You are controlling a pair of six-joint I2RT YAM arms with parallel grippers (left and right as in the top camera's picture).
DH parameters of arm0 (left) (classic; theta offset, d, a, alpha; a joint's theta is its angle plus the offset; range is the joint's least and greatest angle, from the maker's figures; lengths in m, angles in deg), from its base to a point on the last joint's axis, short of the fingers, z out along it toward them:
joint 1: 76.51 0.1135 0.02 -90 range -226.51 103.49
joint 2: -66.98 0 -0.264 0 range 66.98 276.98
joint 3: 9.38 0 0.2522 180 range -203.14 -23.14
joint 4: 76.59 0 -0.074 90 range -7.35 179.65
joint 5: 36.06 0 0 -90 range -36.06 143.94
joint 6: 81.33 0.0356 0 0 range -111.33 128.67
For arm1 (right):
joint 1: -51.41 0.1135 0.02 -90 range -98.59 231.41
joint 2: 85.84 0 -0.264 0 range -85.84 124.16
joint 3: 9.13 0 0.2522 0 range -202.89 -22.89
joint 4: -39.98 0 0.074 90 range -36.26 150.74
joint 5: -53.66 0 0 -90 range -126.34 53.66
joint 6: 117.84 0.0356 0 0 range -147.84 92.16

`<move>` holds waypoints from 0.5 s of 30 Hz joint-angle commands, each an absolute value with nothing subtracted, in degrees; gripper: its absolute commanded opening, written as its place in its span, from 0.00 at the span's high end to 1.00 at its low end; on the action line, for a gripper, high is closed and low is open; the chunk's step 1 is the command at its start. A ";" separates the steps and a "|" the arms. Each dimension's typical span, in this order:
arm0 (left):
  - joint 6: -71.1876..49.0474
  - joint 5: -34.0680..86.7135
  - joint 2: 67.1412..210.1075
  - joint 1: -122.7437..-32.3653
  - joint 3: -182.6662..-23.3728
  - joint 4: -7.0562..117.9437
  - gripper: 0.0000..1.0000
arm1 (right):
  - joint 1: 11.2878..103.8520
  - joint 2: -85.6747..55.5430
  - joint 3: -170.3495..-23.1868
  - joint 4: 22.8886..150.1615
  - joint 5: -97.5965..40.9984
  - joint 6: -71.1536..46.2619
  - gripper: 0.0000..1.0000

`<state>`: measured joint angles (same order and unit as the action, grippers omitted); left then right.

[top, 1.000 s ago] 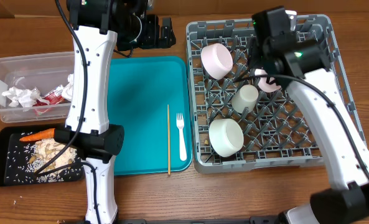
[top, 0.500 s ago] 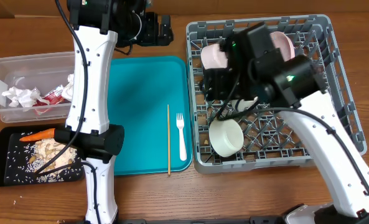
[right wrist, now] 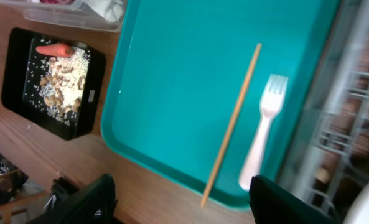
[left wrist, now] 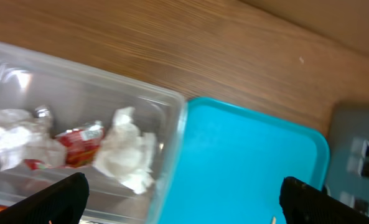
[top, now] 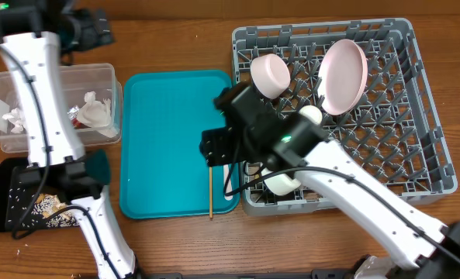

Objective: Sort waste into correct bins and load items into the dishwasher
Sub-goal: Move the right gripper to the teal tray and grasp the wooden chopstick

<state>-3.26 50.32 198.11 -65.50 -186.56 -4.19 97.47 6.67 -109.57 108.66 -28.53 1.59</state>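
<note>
My right gripper [top: 216,147] [right wrist: 190,202] hangs open and holding nothing over the right side of the teal tray [top: 167,139]. Below it lie the white fork [right wrist: 263,137] and a thin wooden stick [right wrist: 233,121]. In the grey dish rack [top: 423,147] stand the pink plate [top: 342,76], a bowl [top: 270,75] and the cup [top: 311,115]; a second bowl [top: 280,184] is partly under my arm. My left gripper [top: 90,31] [left wrist: 187,205] is open and holds nothing, high over the far edge of the clear tub [top: 51,77]. The tub holds napkins [left wrist: 131,149] and the red packet [left wrist: 78,138].
The black tray [right wrist: 16,74] at the front left holds the carrot [right wrist: 55,49] and food scraps with rice [right wrist: 63,81]; in the overhead view my left arm covers part of it. Bare wooden table runs along the front edge and behind the tub.
My right arm has swung left from over the rack to the teal tray, leaving the plate standing in the rack. My left arm has swung left, out over the clear tub.
</note>
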 commanded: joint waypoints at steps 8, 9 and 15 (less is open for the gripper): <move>-3.78 48.14 196.93 -59.01 -186.43 -4.13 0.00 | 101.40 17.12 -102.48 96.96 -41.99 8.82 0.31; -3.78 48.16 196.93 -58.83 -186.43 -4.13 0.00 | 101.69 18.39 -102.44 96.46 -43.11 9.13 0.32; -3.78 48.14 196.93 -58.90 -186.43 -4.15 0.00 | 104.16 22.78 -102.44 94.25 -45.21 11.66 0.38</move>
<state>-3.26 49.01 198.11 -58.88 -186.56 -4.19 102.58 22.01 -102.88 94.78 -41.66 9.04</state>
